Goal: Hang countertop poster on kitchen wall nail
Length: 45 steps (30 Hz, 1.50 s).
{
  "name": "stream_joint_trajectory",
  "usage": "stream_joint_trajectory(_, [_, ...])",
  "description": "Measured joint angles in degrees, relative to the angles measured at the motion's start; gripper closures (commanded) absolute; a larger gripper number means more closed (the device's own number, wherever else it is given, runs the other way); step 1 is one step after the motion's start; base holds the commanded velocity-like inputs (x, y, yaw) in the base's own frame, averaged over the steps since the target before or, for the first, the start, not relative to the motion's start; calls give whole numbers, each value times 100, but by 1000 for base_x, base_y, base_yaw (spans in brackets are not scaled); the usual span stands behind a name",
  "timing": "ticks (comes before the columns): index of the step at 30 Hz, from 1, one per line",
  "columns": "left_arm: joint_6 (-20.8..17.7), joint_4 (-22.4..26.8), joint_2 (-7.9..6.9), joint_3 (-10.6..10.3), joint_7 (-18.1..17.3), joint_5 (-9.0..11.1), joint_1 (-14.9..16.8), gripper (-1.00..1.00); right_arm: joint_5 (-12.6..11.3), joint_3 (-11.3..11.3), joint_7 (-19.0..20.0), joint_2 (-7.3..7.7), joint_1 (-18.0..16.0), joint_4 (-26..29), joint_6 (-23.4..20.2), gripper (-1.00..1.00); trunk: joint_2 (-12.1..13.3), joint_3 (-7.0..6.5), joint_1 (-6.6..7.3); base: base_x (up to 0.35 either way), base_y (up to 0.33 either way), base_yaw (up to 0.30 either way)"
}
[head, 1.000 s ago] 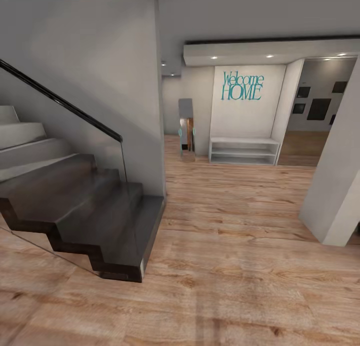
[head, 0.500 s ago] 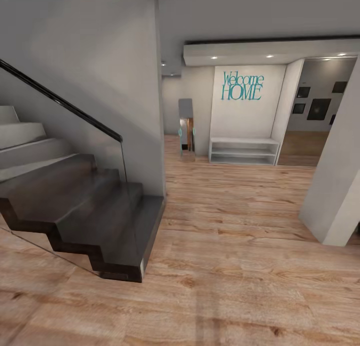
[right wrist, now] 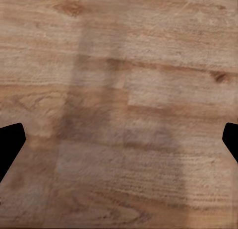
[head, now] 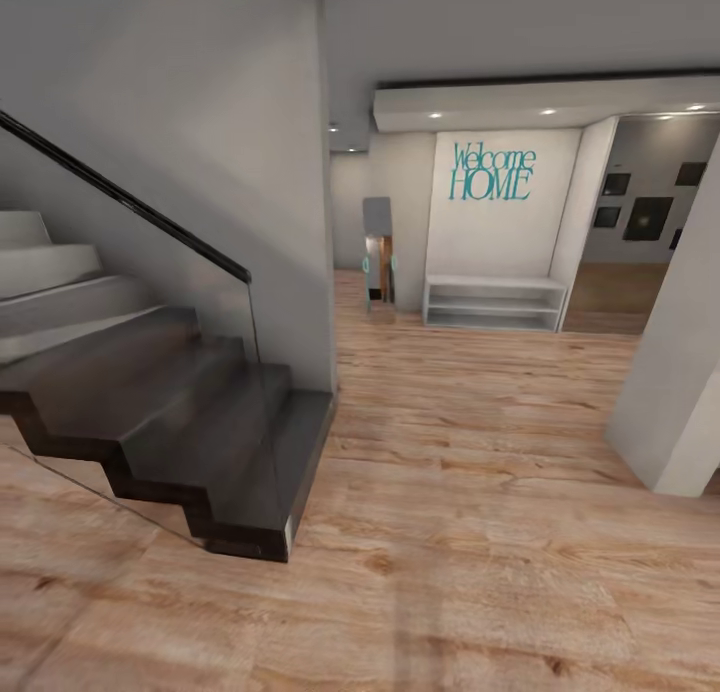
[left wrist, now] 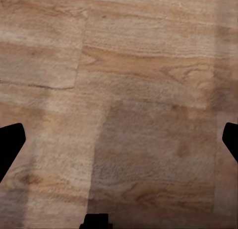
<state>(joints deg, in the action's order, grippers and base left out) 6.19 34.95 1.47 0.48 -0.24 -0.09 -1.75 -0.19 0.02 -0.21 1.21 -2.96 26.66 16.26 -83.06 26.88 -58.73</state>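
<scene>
Meanwhile the whole head view had slid slightly rightward, a camera move. Wood floor (head: pixel 480 532) lay beneath both empty, wide-spread pincers, left gripper (left wrist: pixel 119 144) and right gripper (right wrist: pixel 119 142); dark staircase (head: pixel 170 422), teal sign (head: pixel 492 172) ahead.

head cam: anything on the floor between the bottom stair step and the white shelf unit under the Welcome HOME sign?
Nothing: in the head view, bare wood floor runs from the bottom stair step to the white shelf unit. A standing mirror stands left of the shelf, off that line.
</scene>
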Motion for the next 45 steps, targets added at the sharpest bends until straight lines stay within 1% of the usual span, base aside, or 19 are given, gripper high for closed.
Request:
stream_joint_trajectory(9, [-4,-18,-8,7,0,1,0,-100,30,27,-1,-38,0,-8,0,-100,0,0,0,-6,-7,289])
stream_joint_trajectory(23, [-3,-20,-7,8,0,1,1,-100,43,36,5,-43,0,-9,5,-100,0,0,0,0,0,292])
stream_joint_trajectory(33, [5,-28,-2,8,0,1,1,-100,44,37,20,-31,0,-10,0,-100,1,0,-2,-177,-184,112])
stream_joint_trajectory(37, [5,-30,-1,8,0,1,1,-100,44,37,19,-33,0,-20,6,-100,1,0,-2,-196,-203,237])
stream_joint_trajectory(45, [0,-29,0,8,0,1,1,-100,50,44,15,-34,0,-25,17,-100,1,0,0,-47,-48,279])
